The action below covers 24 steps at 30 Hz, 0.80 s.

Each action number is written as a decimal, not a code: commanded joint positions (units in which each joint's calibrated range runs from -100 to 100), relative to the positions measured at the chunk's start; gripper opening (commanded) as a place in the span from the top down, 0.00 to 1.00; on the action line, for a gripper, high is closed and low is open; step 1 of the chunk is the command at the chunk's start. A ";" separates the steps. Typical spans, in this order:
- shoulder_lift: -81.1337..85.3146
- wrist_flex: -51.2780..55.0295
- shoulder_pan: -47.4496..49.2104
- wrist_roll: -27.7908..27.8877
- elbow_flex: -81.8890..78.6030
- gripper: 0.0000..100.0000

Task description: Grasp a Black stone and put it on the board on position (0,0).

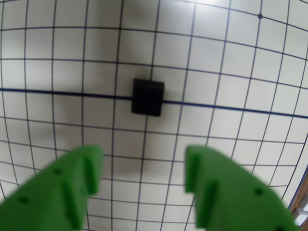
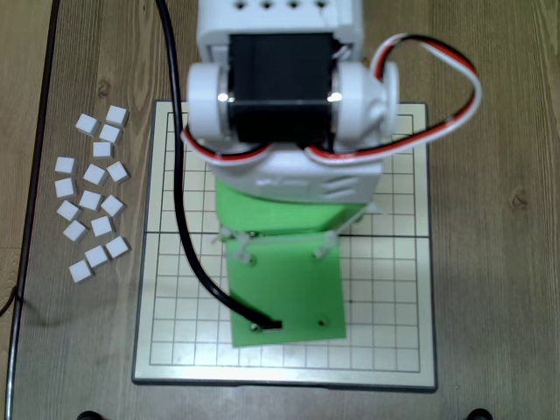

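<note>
Although the green fingers (image 1: 144, 166) fill the near edge of the wrist view, they are spread wide and hold nothing, with bare grid showing in the gap between them. Farther out, clear of both tips and nearly in line with that gap, just left of its middle, the Black stone (image 1: 147, 97) sits flat on the board (image 1: 231, 62), squarely on the thick middle fold line where a grid line crosses it. I judge that crossing to be position (0,0), though the stone hides any dot there. In the overhead view the arm (image 2: 289, 105) covers the board's middle, and the white square blocks (image 2: 92, 199) lie on the wooden surface (image 2: 499, 219) to the board's left
</note>
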<state>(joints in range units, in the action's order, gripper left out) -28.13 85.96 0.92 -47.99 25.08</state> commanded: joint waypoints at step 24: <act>6.89 -2.74 -0.69 1.03 -4.98 0.91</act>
<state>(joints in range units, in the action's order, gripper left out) -28.13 84.29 0.92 -47.30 21.86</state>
